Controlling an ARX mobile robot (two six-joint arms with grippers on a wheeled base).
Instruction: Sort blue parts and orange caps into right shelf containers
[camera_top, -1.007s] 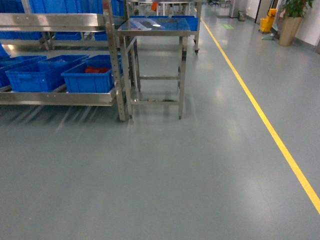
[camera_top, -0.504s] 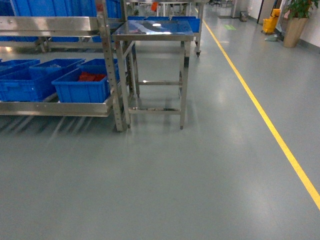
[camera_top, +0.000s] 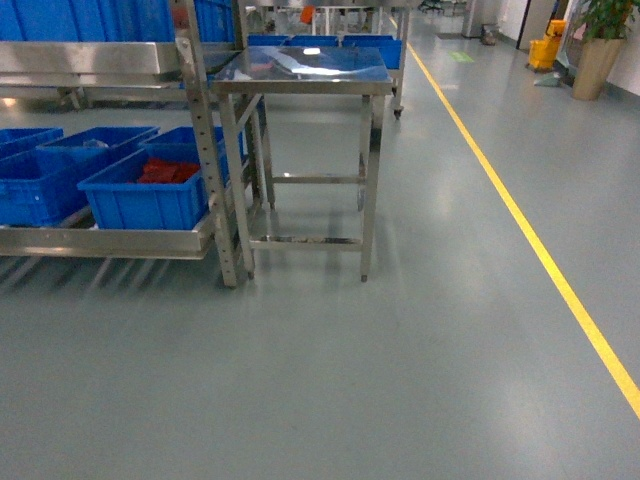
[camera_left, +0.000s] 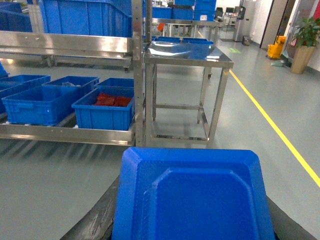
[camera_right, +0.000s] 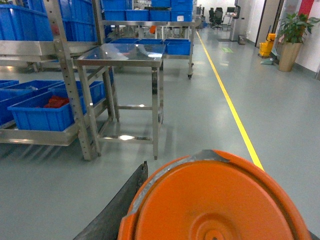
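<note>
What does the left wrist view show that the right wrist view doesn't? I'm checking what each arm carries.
Only the left wrist view shows a blue plastic moulded part filling its foreground. Only the right wrist view shows a round orange plastic cap up close, and black office chairs far down the aisle. Both share the stainless steel table, the blue plastic crate holding red pieces on the low metal shelf, the yellow floor line and the potted plant. No pincer is visible in either.

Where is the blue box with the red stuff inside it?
The blue plastic crate holding red pieces sits on the low metal shelf at the left of the head view, beside the shelf's upright post and just left of the shiny steel table.
</note>
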